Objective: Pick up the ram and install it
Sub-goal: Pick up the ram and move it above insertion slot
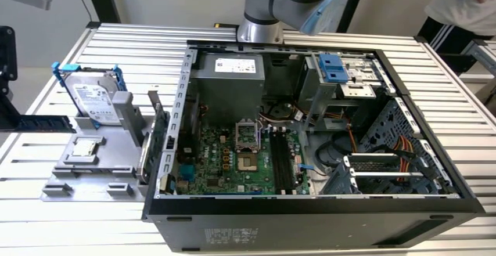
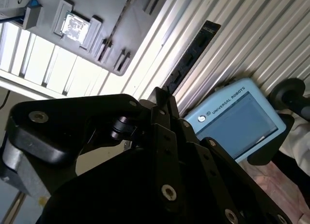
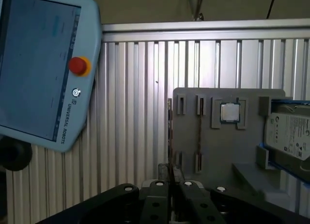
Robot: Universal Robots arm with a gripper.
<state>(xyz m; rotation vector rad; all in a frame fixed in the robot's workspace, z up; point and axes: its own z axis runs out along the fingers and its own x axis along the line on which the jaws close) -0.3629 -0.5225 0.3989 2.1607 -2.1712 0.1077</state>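
The pick-up half of the job looks done and the carry to the computer is in hand: the gripper [image 2: 162, 98] pinches the ram [image 2: 193, 50] at one end. Its fingers are drawn almost together on the thin board, and the rest of the stick juts out free over the ribbed metal table [image 2: 252, 35]. In the first wrist view the gripper [image 3: 170, 178] shows the same narrow closure, with the ram [image 3: 169, 132] seen edge-on as a thin dark line just beside the edge of the grey tray [image 3: 218, 151]. The stick seems to hang well above the tray and touch nothing but the fingers, though the height is a judgement. In the exterior view the arm [image 1: 287, 0] rises at twelve o'clock from the open computer case [image 1: 310, 206]. The tray [image 1: 93, 175] lies at nine o'clock from the case, carrying the hard drive [image 1: 97, 102]. Installing calls for turning the stick so its long edge runs parallel to the black memory slots [image 1: 279, 163] on the circuit board [image 1: 225, 163], near the case's six o'clock side. It also calls for a straight, square press, since a tilted board would likely jam.
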